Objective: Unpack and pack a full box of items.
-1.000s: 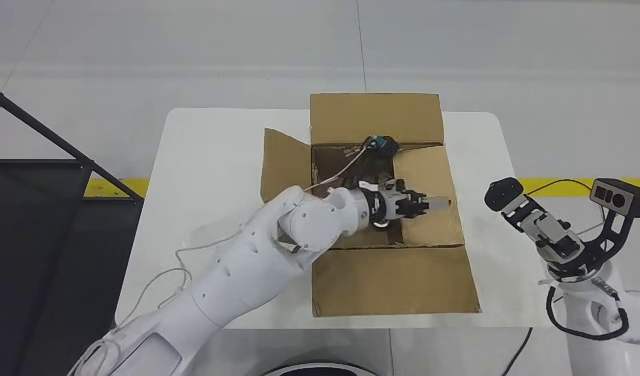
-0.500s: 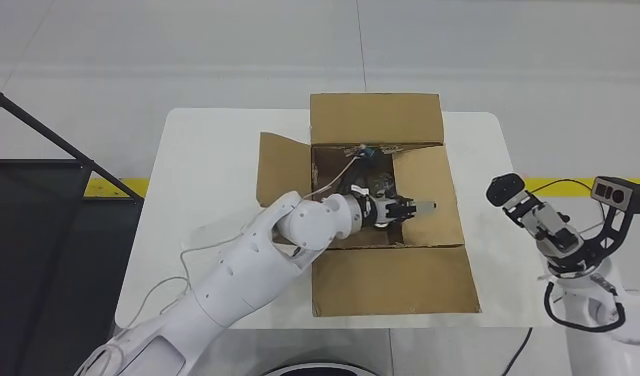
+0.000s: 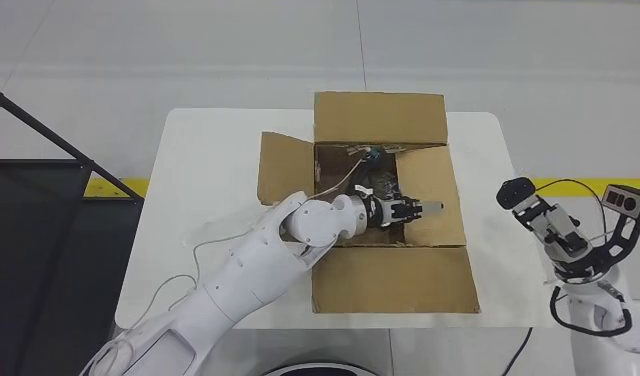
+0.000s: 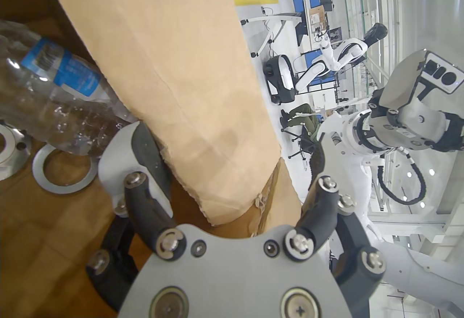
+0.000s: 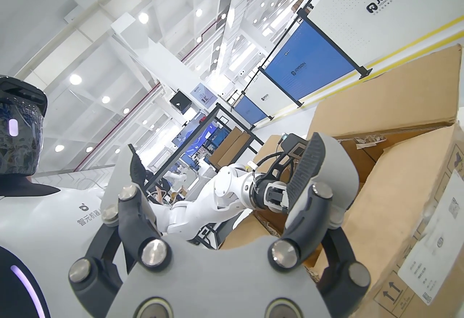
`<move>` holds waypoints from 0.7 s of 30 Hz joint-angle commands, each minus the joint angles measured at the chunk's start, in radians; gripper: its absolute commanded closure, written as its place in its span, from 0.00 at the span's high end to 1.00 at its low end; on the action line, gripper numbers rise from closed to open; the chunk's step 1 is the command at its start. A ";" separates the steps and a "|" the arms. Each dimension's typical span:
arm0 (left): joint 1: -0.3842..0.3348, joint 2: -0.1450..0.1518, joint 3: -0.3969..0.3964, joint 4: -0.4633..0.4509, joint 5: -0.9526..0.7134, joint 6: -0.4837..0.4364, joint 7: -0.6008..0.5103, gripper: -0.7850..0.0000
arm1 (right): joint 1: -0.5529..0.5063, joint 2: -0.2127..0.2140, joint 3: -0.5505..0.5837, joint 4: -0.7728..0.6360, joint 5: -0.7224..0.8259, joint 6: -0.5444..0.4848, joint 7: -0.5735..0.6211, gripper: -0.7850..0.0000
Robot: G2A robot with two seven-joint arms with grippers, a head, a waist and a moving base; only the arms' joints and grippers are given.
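Where the cardboard box (image 3: 390,276) sits open on the white table (image 3: 200,176), we see the left arm stretched in from the table's near left corner. Its forearm runs diagonally over the box's near-left edge. Its wrist lies level inside the opening and aims toward the right flap (image 3: 442,174).

The left gripper (image 3: 425,208) is spread wide and straddles that flap's edge. In the left wrist view one finger (image 4: 139,149) rests against the inner side of the cardboard and the other stands off on the outer side. The flap passes between the jaws, which have not closed on it.

On the box floor, just beside the inner finger, lies a crumpled clear bottle (image 4: 54,87) with a blue label. Flat metal rings (image 4: 61,170) lie next to it.

The right arm is bent beyond the table's right edge, well apart from the box. Its forearm angles up and back toward the carton. The right gripper (image 5: 224,149) is parted, with nothing between its fingers, and it points upward, past the box.
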 commanded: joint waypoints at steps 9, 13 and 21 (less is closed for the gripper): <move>0.020 0.005 -0.045 -0.074 0.019 -0.003 -0.003 1.00 | 0.002 0.001 -0.005 0.040 -0.106 0.025 -0.042 1.00; 0.026 0.009 -0.062 -0.140 0.047 0.006 -0.007 1.00 | 0.009 0.002 -0.008 0.072 -0.114 0.024 -0.053 1.00; -0.013 0.000 -0.058 -0.232 0.085 0.036 -0.016 1.00 | -0.007 0.004 0.025 0.093 -0.078 -0.004 -0.067 1.00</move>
